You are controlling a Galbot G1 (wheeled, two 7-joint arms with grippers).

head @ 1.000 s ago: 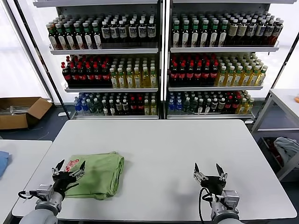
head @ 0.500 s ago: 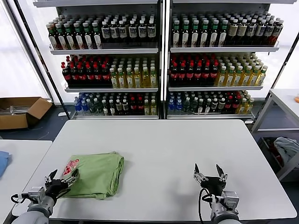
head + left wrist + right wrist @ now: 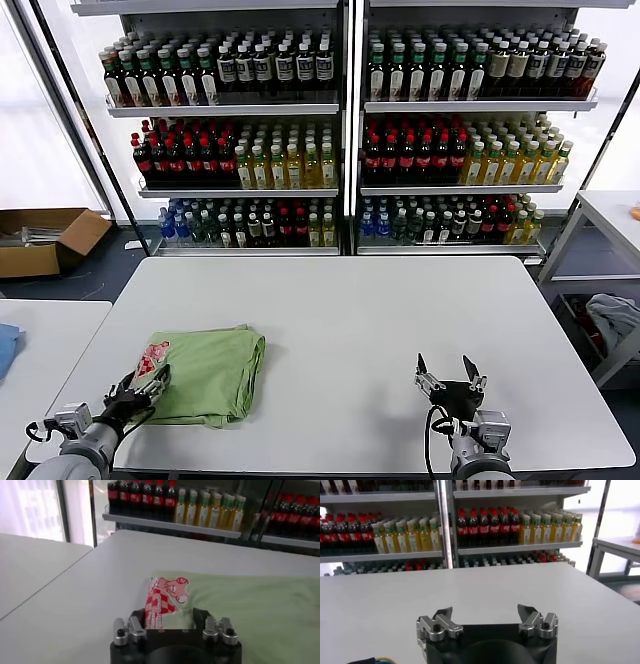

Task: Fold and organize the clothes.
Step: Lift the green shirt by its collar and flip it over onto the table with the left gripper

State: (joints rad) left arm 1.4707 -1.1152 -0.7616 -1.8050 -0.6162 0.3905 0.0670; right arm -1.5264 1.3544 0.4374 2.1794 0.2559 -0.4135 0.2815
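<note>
Lower left of the frame, the left hand [image 3: 143, 392] has its fingers around the near logo corner of the folded green shirt [image 3: 210, 370] on the tabletop [image 3: 350, 320], not visibly clamped, while the right hand [image 3: 450, 380] waits open, well apart at lower right.

From here I see my right gripper [image 3: 489, 620] with fingers spread wide, nothing between them, hanging well above the bare white surface [image 3: 480, 587]. Beyond its far edge stand shelves [image 3: 515, 547] of bottles [image 3: 485, 527].
</note>
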